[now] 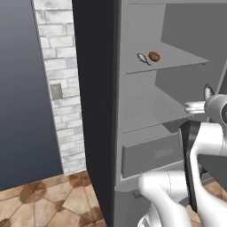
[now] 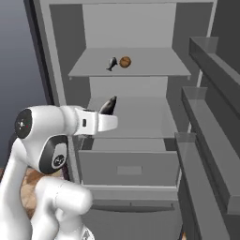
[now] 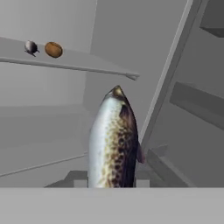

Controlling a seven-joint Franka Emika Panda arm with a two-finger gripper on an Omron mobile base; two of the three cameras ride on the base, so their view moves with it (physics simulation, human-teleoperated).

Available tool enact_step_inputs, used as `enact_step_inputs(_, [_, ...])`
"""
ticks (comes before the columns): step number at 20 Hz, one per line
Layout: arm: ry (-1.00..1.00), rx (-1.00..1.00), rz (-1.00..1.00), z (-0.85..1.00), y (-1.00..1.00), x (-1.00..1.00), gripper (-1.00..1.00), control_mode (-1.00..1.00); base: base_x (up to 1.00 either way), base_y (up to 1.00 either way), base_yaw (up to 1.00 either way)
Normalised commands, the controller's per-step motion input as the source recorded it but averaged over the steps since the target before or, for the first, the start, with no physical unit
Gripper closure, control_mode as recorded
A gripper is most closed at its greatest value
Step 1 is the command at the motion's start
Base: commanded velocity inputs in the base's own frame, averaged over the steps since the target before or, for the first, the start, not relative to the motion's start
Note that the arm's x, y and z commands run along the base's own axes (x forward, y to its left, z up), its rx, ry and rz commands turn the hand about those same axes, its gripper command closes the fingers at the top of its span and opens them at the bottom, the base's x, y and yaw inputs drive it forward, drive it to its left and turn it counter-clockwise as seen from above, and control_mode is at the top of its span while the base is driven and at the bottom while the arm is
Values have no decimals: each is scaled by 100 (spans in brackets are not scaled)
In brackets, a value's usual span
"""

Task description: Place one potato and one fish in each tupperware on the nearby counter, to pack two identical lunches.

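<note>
My gripper [image 2: 109,114] is shut on a speckled silver-brown fish [image 3: 111,144], which points up out of the jaws in front of the open fridge's middle shelf. The same fish [image 2: 109,106] shows above the white hand, and its tip [image 1: 207,91] pokes up at the right edge of the left base view. On the upper fridge shelf lie a second, small fish [image 2: 112,63] and a brown potato [image 2: 125,62] side by side, well above and behind the gripper; they are also fish [image 3: 30,47] and potato [image 3: 53,49]. The tupperware and the counter are out of view.
Grey fridge shelves [image 2: 131,70] sit above a shut drawer [image 2: 129,166]. The open fridge door's racks [image 2: 211,140] stand close on the right. A white brick wall [image 1: 57,88] and a tiled floor [image 1: 44,199] are to the left.
</note>
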Motion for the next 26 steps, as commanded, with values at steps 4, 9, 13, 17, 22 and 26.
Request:
enact_step_inputs(4, [0, 0, 0, 0, 0, 0, 100, 100, -91, 21, 7])
enact_step_inputs(9, [0, 0, 0, 0, 0, 0, 100, 100, -100, 0, 0])
enact_step_inputs(13, [0, 0, 0, 0, 0, 0, 100, 100, -100, -5, 0])
enact_step_inputs(17, [0, 0, 0, 0, 0, 0, 100, 100, -100, -2, 0])
enact_step_inputs(22, [0, 0, 0, 0, 0, 0, 100, 100, -100, -19, -7])
enact_step_inputs(26, [0, 0, 0, 0, 0, 0, 100, 100, -91, -70, -39])
